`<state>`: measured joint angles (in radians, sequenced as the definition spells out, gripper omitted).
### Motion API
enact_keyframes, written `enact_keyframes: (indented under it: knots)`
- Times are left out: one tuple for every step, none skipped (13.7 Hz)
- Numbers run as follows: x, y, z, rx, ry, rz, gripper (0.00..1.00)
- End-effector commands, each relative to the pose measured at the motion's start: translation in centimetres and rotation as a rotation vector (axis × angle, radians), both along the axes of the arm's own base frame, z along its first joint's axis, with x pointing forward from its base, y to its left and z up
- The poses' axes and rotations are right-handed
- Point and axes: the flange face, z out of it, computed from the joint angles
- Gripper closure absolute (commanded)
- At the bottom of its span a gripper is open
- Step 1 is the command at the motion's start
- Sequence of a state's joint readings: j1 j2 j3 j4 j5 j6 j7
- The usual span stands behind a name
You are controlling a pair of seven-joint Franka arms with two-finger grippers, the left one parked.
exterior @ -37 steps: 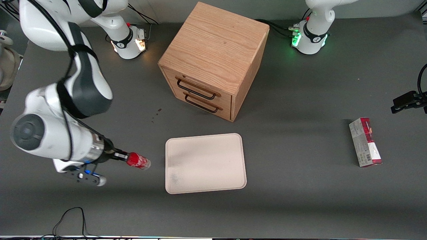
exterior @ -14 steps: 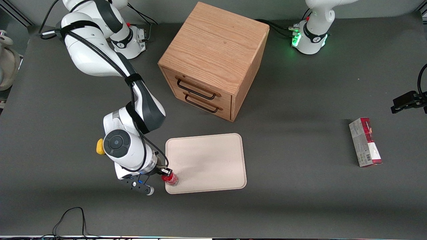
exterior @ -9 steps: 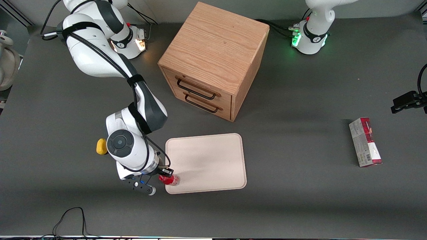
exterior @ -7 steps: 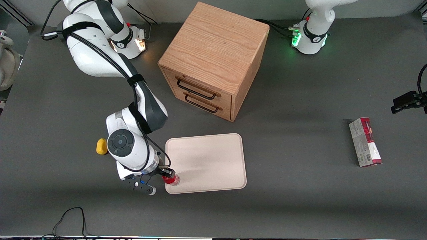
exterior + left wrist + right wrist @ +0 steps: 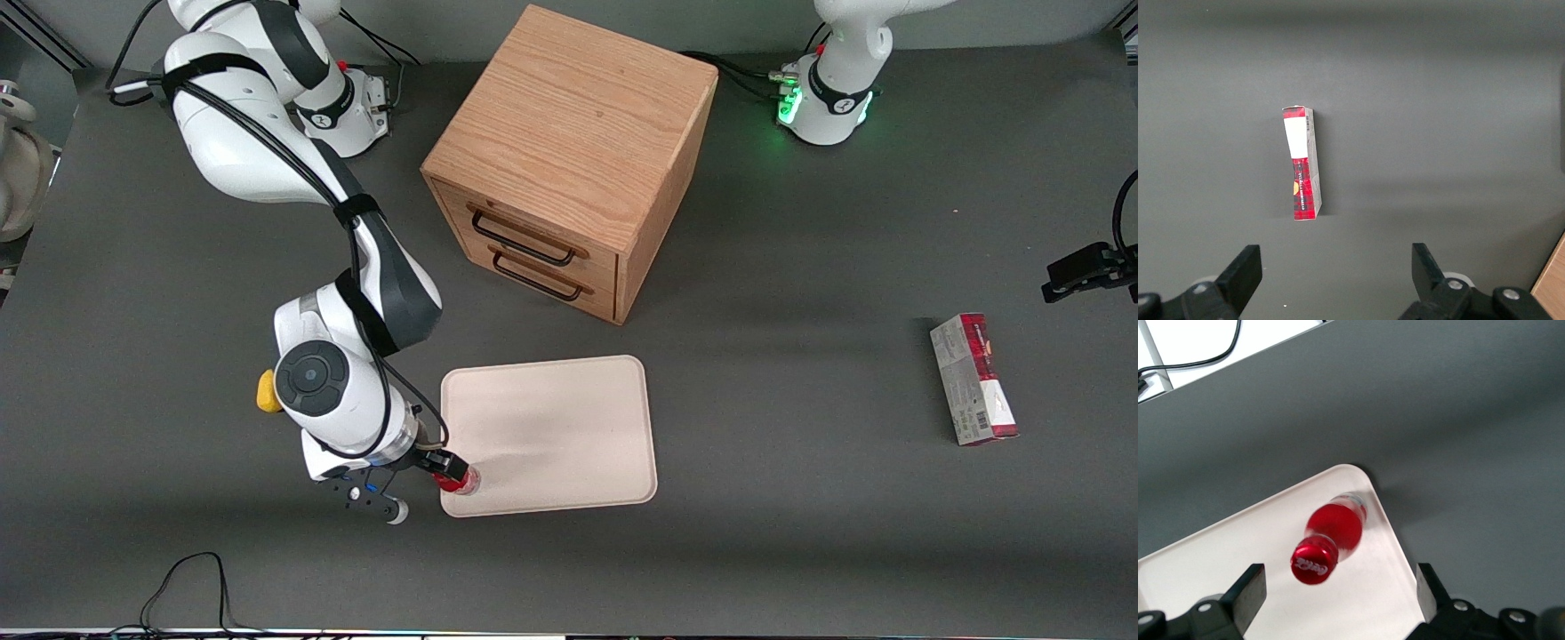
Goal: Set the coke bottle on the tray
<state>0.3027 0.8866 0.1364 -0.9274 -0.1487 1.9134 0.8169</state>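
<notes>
1. One bottle (image 5: 459, 481) stands upright on the tray (image 5: 551, 427), at the corner nearest the front camera on the working arm's side. In the right wrist view the bottle (image 5: 1331, 540) shows its red cap toward the camera, its clear base just inside the rounded rim of the tray (image 5: 1238, 567).
2. End effector (image 5: 444, 464): spread wide above the bottle. In the right wrist view the end effector (image 5: 1338, 600) has one finger on either side, neither touching the bottle.
3. Tray surface: bare apart from the bottle; most of its area lies open toward the parked arm's end.
4. Cabinet (image 5: 569, 160): stands farther from the front camera than the tray, apart from it, with a strip of bare desk (image 5: 800, 516) between them. Its two drawers are closed.
5. Yellow lump (image 5: 265, 391): on the desk beside the working arm's wrist, near the tray but not touching it.
6. Carton (image 5: 973, 378): lies flat toward the parked arm's end, well apart from the tray; in the left wrist view the carton (image 5: 1302, 163) has bare desk all round.
</notes>
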Motion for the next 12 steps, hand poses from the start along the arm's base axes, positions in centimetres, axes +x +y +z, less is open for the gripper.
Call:
enact_keyframes:
  knots:
    - [-0.6,-2.4,3.9,-0.036,0.037,0.012,0.0]
    - [-1.2,-3.2,4.9,-0.047,0.078,0.057,0.0]
    - [-2.0,-4.6,6.2,-0.036,0.136,0.092,0.0]
    - [-2.6,-6.7,7.8,-0.015,0.171,0.124,0.0]
    - [-3.3,-9.2,9.7,-0.001,0.186,0.145,0.0]
    - [-4.4,-11.2,11.3,0.005,0.198,0.168,0.0]
    - [-5.7,-13.5,12.5,0.009,0.205,0.198,0.0]
    - [-7.2,-15.7,13.9,0.018,0.211,0.221,0.0]
    - [-8.9,-17.7,15.3,0.017,0.213,0.253,0.0]
    - [-10.8,-19.4,16.3,0.012,0.216,0.286,0.0]
    - [-12.5,-20.9,17.7,0.004,0.208,0.311,0.0]
    - [-14.0,-22.5,19.1,-0.006,0.196,0.316,0.0]
